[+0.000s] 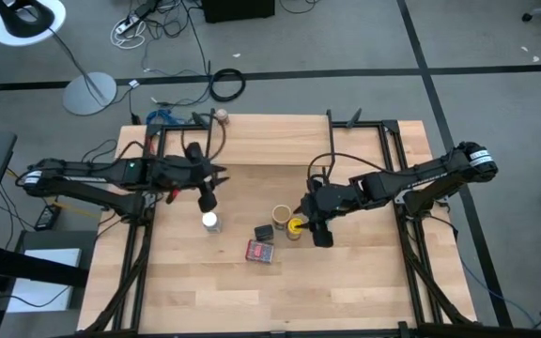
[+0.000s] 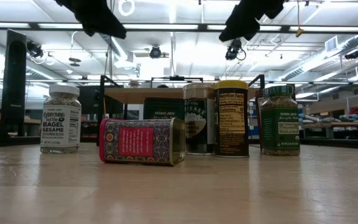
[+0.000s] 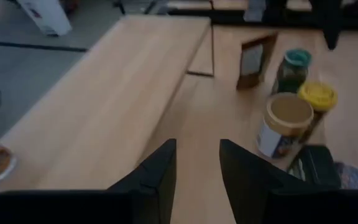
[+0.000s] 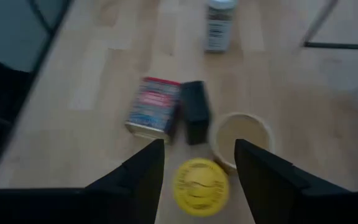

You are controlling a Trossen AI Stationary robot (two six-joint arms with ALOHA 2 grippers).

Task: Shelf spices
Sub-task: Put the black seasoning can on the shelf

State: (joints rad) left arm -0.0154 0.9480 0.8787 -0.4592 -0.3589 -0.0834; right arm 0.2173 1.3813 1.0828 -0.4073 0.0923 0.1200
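Other spices (image 2: 231,118) upright, red tin (image 2: 143,141) toppled.

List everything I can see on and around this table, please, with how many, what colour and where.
white-lidded jar: one, clear with a white lid, standing apart from the other spices.
red tin: one, red patterned, lying on its side at the front of the group.
dark tin: one, black, beside the red tin.
tan-lidded jar: one, tan lid, upright in the group.
yellow-lidded jar: one, brown with a yellow lid, right under the right pincer.
green jar: one, green, upright at the group's edge.
shelf: one, light wood with black legs, along the table's far side.
small jar: one, on the shelf's left end.
left pincer: open, empty, above the table.
right pincer: open, above the yellow-lidded jar.
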